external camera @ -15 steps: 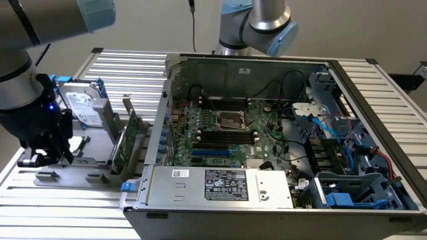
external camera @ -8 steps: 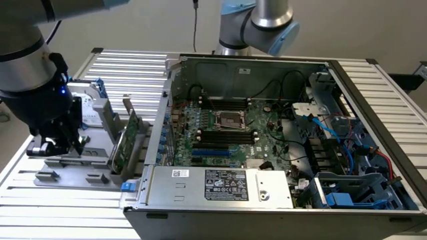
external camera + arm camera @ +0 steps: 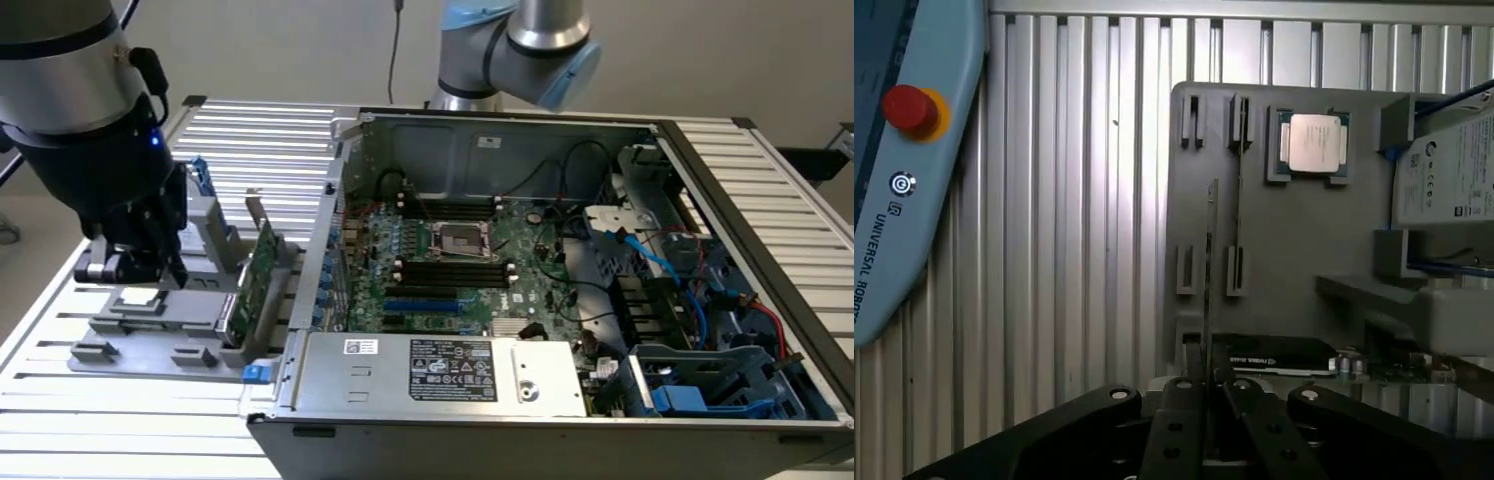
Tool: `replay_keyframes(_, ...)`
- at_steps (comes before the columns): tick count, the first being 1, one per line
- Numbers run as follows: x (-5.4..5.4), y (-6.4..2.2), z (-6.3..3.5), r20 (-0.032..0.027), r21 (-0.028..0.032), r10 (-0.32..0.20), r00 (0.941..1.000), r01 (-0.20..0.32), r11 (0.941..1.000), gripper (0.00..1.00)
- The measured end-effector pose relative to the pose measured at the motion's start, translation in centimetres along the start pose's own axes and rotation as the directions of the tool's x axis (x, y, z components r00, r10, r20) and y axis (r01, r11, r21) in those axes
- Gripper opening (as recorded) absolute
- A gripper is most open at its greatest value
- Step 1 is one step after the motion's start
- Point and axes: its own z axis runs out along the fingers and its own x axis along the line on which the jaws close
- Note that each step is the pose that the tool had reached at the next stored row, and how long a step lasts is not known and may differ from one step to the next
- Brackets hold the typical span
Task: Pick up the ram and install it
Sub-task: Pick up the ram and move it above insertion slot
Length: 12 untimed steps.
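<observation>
Tool (image 3: 1205,385) was clenched on the ram (image 3: 1208,280). In the wrist view the stick sat edge-on, pinched between the two black fingers (image 3: 1174,425), a thin dark line running away from the tips over the gray fixture plate (image 3: 1304,250). It lined up between the two rows of slotted holders (image 3: 1235,270) on the plate. Couldn't tell whether its far end touched the plate.

Exterior view: tool (image 3: 127,268) hung over the fixture plate (image 3: 140,358), at that view's left, on the slatted aluminium bench (image 3: 120,410). The arm (image 3: 74,90) came down from the top left corner. Ram itself wasn't distinguishable in that view.

The open computer case (image 3: 534,450) sat well apart from the tool, towards the exterior view's right. Motherboard (image 3: 441,300) was exposed, with black memory slots (image 3: 454,272) just below the CPU socket (image 3: 461,238). Power supply (image 3: 427,375) sat along the near wall.

On the fixture:
- tall green expansion card (image 3: 260,270), standing upright between the tool and the case
- loose CPU (image 3: 1314,143) in its pocket
- hard drive (image 3: 1444,170) with a white label, next to the CPU

A teach pendant (image 3: 914,200) with a red stop button (image 3: 909,108) lay on the bench (image 3: 1074,250) beside the plate. A second arm (image 3: 521,50) stood behind the case.
</observation>
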Motion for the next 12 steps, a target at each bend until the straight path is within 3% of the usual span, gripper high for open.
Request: replay_keyframes(12,-0.1,-5.13,-5.7,0.0,-0.0053,0.0,1.0,0.0,1.0,0.14)
